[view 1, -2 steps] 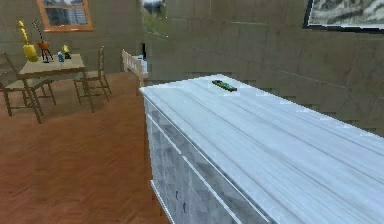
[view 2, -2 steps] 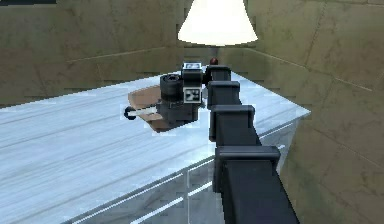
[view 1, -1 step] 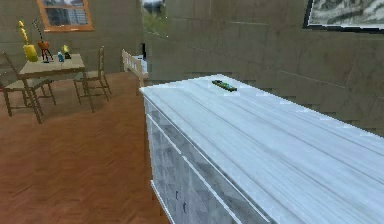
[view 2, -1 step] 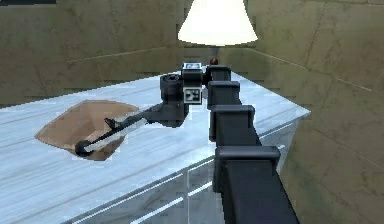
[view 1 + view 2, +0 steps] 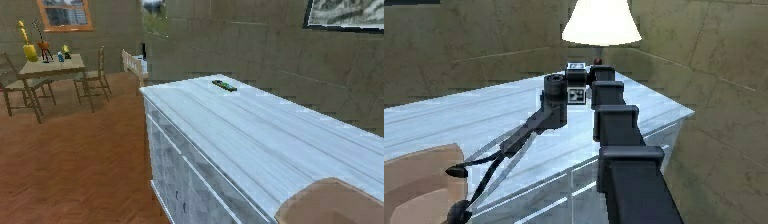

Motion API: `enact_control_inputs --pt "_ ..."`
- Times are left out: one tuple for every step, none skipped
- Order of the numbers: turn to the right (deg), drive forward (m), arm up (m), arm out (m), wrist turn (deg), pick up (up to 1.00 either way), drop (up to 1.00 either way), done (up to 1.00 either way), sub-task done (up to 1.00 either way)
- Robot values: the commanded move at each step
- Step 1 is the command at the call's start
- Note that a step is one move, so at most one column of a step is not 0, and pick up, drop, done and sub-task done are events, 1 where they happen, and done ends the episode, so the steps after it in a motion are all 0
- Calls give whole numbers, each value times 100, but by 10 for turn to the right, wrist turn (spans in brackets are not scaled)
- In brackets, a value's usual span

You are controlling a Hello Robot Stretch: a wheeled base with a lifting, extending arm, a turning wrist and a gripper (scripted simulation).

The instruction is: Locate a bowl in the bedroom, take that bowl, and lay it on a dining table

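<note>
A: Target?
B: Tan round bowl point(image 5: 335, 200) sits on the pale white plank-topped bench point(image 5: 260, 130), at 5 o'clock in the forward view and 8 o'clock in the arm side view.
A: Gripper point(image 5: 456, 192)?
B: Far end is by the bowl's rim. It's spread; cannot tell if it's holding anything.
A: Destination?
B: Brown wooden dining table point(image 5: 55, 70) is at 10 o'clock, well apart.

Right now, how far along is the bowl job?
Done: the robot is at a white dresser where a tan bowl-like thing lies. In hand: the arm extends over the dresser top, end effector near that thing; I cannot tell whether it holds anything. Left: lifting it and carrying it to the dining table across the room.
</note>
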Motion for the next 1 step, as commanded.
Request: enact_control_inputs --pt "0 0 0 0 -90 0 0 0 0"
